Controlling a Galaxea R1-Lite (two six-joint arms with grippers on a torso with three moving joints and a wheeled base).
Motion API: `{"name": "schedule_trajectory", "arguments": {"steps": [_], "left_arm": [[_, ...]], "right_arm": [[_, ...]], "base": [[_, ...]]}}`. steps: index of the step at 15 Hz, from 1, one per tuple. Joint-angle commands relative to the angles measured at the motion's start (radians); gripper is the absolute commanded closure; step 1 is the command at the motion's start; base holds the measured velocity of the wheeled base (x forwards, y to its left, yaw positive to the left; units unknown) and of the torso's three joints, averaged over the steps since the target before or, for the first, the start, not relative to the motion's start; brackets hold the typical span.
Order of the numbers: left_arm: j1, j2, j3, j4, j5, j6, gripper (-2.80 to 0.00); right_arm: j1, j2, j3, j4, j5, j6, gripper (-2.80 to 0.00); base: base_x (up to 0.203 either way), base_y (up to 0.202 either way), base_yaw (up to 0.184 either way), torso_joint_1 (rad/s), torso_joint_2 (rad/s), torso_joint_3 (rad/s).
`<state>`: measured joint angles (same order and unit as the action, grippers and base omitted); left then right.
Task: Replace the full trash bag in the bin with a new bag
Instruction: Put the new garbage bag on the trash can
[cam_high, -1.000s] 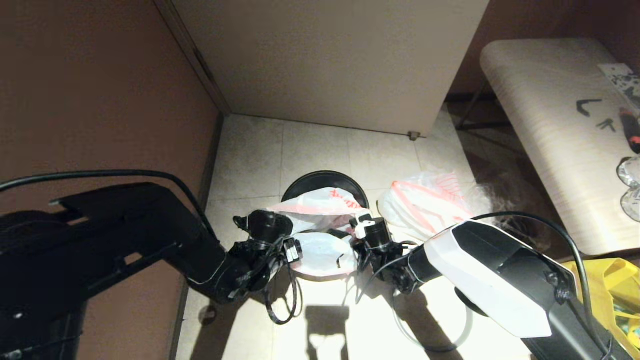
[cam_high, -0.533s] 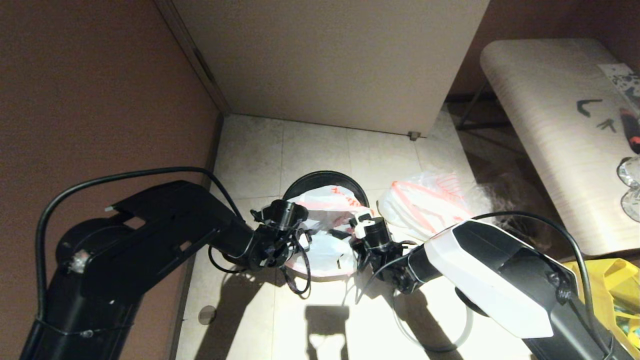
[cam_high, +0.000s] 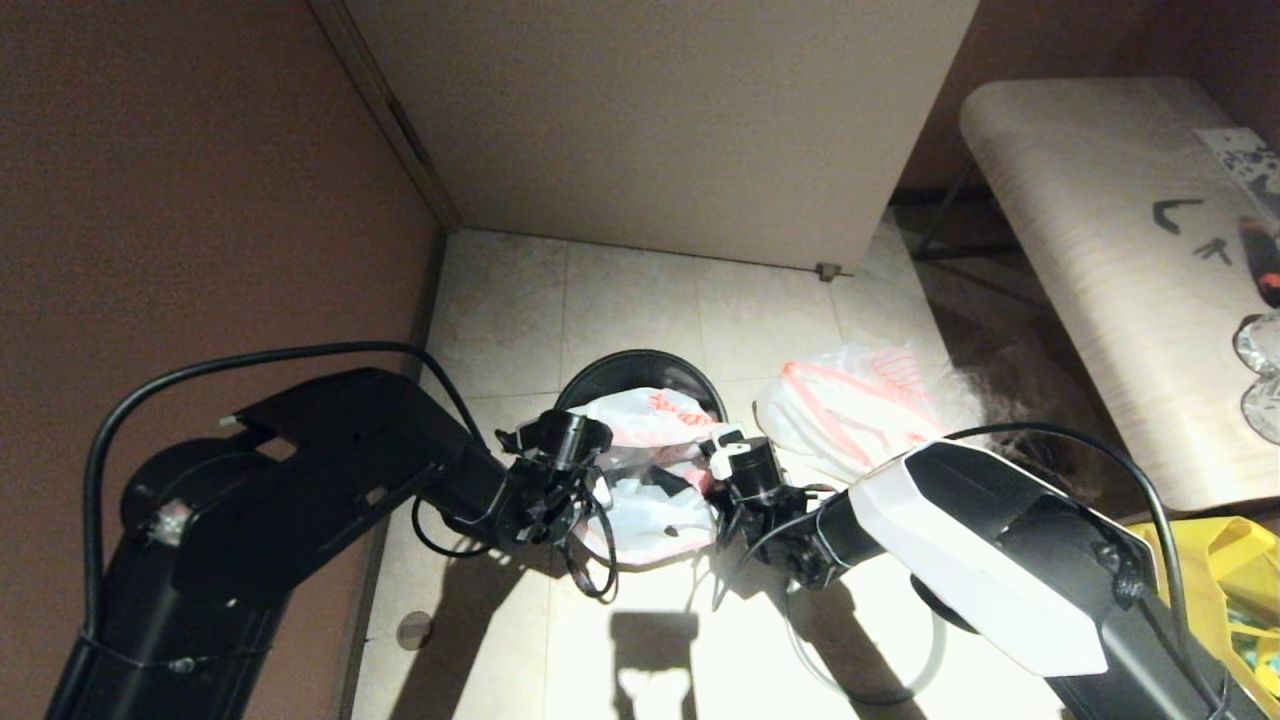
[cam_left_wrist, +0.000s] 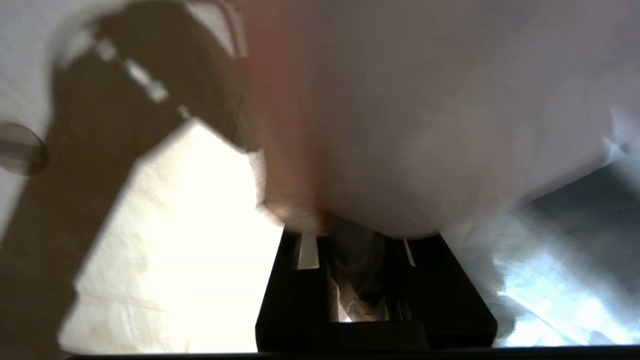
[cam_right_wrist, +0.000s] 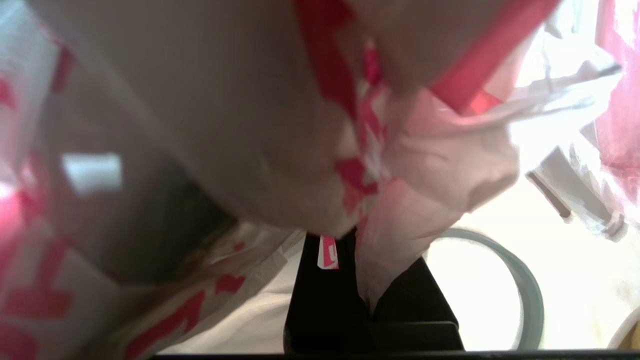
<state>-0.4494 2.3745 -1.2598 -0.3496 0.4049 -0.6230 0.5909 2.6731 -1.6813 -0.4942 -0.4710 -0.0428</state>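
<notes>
The new bag (cam_high: 650, 470), thin white plastic with red print, hangs stretched between both grippers over the front of the round black bin (cam_high: 612, 368). My left gripper (cam_high: 598, 492) is shut on the bag's left edge, and its wrist view shows film pinched between the black fingers (cam_left_wrist: 300, 280). My right gripper (cam_high: 716, 468) is shut on the right edge, the red-printed bag (cam_right_wrist: 250, 125) bunched in its jaws. The bag's mouth gapes dark between them. The full trash bag (cam_high: 850, 405) lies on the floor to the right of the bin. The grey hoop (cam_high: 932, 650) lies on the floor under my right arm.
A brown wall (cam_high: 200, 200) closes the left side and a pale cabinet panel (cam_high: 660, 130) the back. A light table (cam_high: 1090, 260) stands at the right, with a yellow bag (cam_high: 1235, 565) by its near corner. A round floor drain (cam_high: 412, 630) sits near the wall.
My left arm has come down. The bag has hardly shifted and still gapes open between the grippers. The right arm has hardly moved.
</notes>
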Motion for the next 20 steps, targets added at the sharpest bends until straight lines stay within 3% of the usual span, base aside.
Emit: {"name": "schedule_trajectory", "arguments": {"steps": [1,13,14,17,20], "left_arm": [[-0.002,-0.002,-0.002,0.001,0.0,0.001,0.0],[0.021,0.075,-0.128,0.0,0.009,0.002,0.0],[0.023,0.075,-0.128,0.0,0.009,0.001,0.0],[0.024,0.072,-0.128,-0.004,0.011,-0.001,0.0],[0.033,0.068,-0.126,-0.029,0.011,-0.004,0.0]], "right_arm": [[0.003,0.008,-0.005,-0.009,-0.003,0.002,0.0],[0.041,-0.078,0.161,-0.054,-0.004,-0.002,0.0],[0.042,-0.081,0.162,-0.055,-0.005,-0.004,-2.8],[0.046,-0.13,0.213,-0.052,-0.004,-0.005,-2.8],[0.061,-0.256,0.379,-0.055,0.004,-0.003,-2.8]], "base": [[0.0,0.0,0.0,0.0,0.0,0.0],[0.0,0.0,0.0,0.0,0.0,0.0],[0.0,0.0,0.0,0.0,0.0,0.0],[0.0,0.0,0.0,0.0,0.0,0.0],[0.0,0.0,0.0,0.0,0.0,0.0]]}}
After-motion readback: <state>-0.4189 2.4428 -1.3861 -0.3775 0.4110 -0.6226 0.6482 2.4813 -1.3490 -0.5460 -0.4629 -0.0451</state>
